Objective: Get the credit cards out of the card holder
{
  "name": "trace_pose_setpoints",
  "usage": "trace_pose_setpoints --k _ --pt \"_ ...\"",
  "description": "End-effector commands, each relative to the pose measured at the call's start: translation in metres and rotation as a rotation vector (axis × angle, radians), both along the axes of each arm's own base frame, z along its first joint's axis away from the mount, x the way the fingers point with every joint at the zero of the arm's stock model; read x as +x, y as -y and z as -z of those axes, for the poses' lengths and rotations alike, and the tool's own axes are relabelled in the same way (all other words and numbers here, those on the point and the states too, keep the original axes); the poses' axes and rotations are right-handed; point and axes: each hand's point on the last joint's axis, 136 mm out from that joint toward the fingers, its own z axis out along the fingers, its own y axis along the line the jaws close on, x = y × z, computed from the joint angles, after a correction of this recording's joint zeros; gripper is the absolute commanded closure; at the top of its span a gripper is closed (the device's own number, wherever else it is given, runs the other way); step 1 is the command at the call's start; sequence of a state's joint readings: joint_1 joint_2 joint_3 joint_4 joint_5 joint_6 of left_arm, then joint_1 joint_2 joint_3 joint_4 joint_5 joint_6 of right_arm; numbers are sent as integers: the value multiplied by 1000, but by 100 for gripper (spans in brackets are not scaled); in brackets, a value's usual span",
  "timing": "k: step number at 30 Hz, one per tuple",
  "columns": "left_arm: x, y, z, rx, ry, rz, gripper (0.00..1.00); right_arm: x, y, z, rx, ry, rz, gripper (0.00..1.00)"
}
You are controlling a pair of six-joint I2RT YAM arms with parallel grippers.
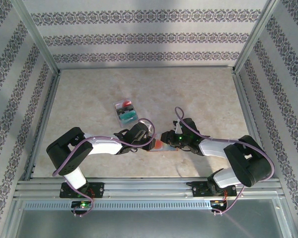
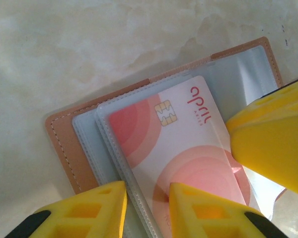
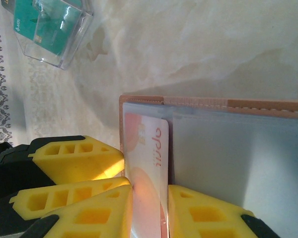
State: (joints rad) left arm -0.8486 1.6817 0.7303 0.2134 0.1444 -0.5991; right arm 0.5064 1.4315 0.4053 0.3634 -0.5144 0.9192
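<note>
An open flat reddish-brown leather card holder with cloudy plastic sleeves lies on the beige marbled counter, near its front edge and between the two arms. A white credit card with pink circles, a gold chip and the word "april" sits in the sleeves, one short end towards the stitched leather border. The left hand points down at the holder with its yellow fingers parted. A sleeve edge and one side of the card lie flat in the gap, and nothing is pinched between them. The right hand meets the holder from the opposite side. Its fingers stand a little apart with a strip of the same card showing between them, but I cannot tell whether they press on it. One of its fingers rests over the card's far edge. Well apart, further back on the counter, stands a clear plastic box holding teal, red and dark cards.
</note>
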Motion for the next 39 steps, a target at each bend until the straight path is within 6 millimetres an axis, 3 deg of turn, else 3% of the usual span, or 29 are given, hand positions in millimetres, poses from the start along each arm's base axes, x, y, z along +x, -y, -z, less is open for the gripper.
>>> trace_pose_setpoints --k 1,13,22,28,39 --pt "-8 -15 22 49 -64 -23 70 -1 -7 -6 34 13 -18 74" --pt "-8 -13 22 43 -70 -24 70 -1 -12 2 56 -6 -33 75" --pt "-7 -15 24 55 -78 -37 71 4 -10 -12 136 18 -33 88" --pt "-6 -20 28 89 -91 -59 71 6 1 -14 143 23 -6 96" --pt "-6 -25 30 105 -96 -72 75 4 21 -4 129 2 34 97"
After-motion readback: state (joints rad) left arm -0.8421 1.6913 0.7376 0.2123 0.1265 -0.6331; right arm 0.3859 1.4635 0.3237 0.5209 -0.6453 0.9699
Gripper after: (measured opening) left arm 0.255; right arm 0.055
